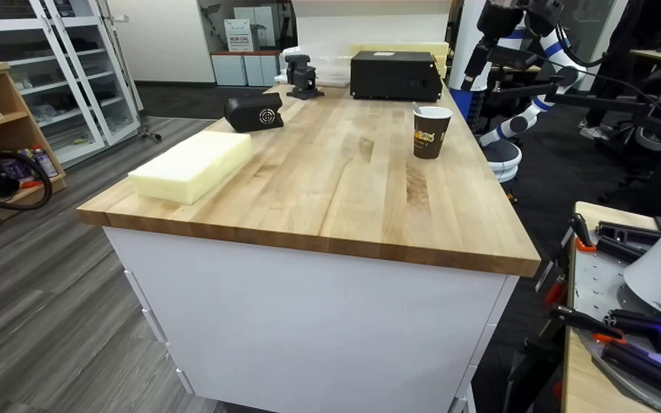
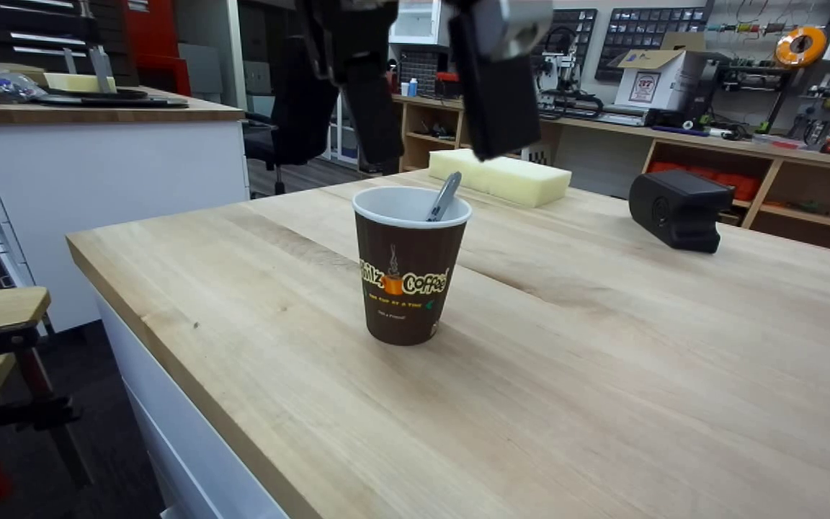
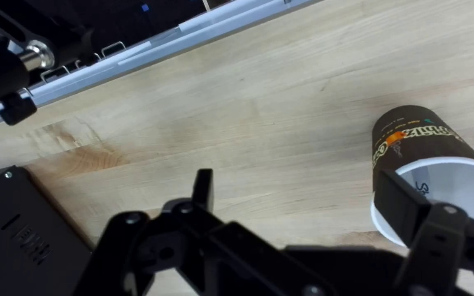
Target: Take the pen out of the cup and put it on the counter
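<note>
We see the near end of the counter (image 1: 319, 189) whole in an exterior view; its far end is hard to make out, partly behind a black box (image 1: 396, 74) that the wrist view cuts off. A pale foam block (image 1: 193, 163) lies near left; only the exterior views show it. The dark gripper (image 2: 440, 148) hangs higher than the counter, blurred and cropped at the top in an exterior view; its fingers (image 2: 496, 104) are released, standing wide apart, as the wrist view also shows. The brown cup (image 1: 431, 137) stands upright near the right edge; the wrist view crops it, and a finger covers part of its rim. The pen (image 2: 446, 196) leans in the cup, its upper end above the rim in both exterior views, its lower part hidden inside. In the wrist view we see black letters (image 3: 422, 188) within the rim, but whether on the pen we cannot tell.
</note>
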Controlling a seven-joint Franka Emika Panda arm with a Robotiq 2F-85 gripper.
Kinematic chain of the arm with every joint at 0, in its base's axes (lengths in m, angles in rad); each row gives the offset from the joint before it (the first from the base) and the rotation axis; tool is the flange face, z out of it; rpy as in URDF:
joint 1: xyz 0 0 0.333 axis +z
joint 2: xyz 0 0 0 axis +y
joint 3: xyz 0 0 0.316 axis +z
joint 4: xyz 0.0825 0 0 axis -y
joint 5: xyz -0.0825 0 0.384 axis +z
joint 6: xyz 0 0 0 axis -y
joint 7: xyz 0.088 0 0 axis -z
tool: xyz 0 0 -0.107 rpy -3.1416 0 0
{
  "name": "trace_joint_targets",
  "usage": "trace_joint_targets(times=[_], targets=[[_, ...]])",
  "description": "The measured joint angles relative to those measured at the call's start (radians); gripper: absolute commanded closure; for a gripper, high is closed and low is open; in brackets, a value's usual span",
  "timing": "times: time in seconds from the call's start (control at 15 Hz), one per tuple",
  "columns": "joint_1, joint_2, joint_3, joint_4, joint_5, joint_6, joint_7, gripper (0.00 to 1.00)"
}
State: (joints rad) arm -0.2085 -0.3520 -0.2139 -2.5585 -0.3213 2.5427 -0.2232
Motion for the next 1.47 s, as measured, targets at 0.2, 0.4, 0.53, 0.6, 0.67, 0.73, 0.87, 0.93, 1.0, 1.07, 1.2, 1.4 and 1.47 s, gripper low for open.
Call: trace_joint_targets(times=[0.2, 0.4, 0.53, 0.6, 0.67, 0.73, 0.87, 0.93, 1.0, 1.07, 1.2, 1.4, 1.47], targets=[[0.034, 0.024, 0.004, 0.043, 0.038, 0.001, -0.038, 0.0], [0.106, 0.08, 0.004, 0.106, 0.146, 0.028, -0.144, 0.0], [0.162, 0.139, 0.001, 0.154, 0.26, 0.066, -0.254, 0.0], [0.187, 0.17, 0.0, 0.178, 0.326, 0.081, -0.317, 0.0], [0.209, 0.202, -0.001, 0.203, 0.395, 0.086, -0.382, 0.0], [0.224, 0.23, -0.001, 0.225, 0.466, 0.085, -0.444, 0.0], [0.234, 0.277, 0.005, 0.262, 0.577, 0.063, -0.546, 0.0], [0.232, 0.294, 0.006, 0.28, 0.596, 0.028, -0.568, 0.0], [0.228, 0.306, 0.006, 0.297, 0.598, -0.024, -0.582, 0.0], [0.22, 0.314, 0.007, 0.315, 0.595, -0.088, -0.585, 0.0], [0.199, 0.317, 0.008, 0.351, 0.552, -0.218, -0.575, 0.0], [0.168, 0.318, 0.012, 0.406, 0.453, -0.375, -0.521, 0.0], [0.163, 0.318, 0.014, 0.424, 0.427, -0.415, -0.505, 0.0]])
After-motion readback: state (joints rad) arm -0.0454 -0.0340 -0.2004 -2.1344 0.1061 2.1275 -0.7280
